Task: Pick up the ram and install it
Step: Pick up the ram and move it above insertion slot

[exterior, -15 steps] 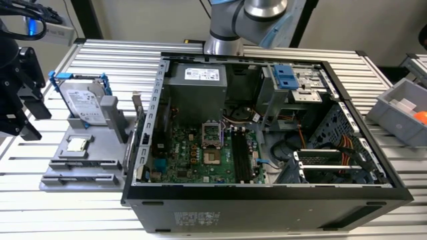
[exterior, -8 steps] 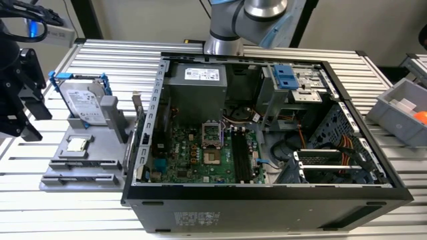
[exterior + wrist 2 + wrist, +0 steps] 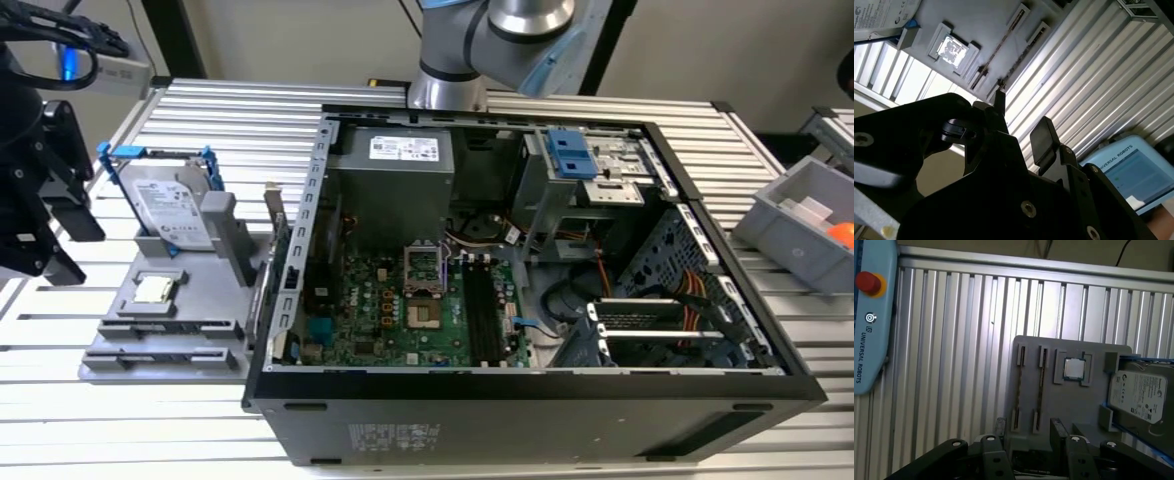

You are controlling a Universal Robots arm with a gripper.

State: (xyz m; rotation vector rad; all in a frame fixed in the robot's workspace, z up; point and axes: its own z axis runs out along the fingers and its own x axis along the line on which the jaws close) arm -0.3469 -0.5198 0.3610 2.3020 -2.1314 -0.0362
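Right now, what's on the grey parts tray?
The ram edge-on in its slots, the square processor and the blue-framed hard drive. The gripper covers one edge of the tray.

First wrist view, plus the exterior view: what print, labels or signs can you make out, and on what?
Teach pendant: dark capital lettering, a maker's name, beside a round symbol and a red button.
Hard drive: label print too small to read.
Power supply: white label, too small to read.
Computer case: sticker on the outer wall, too small to read.
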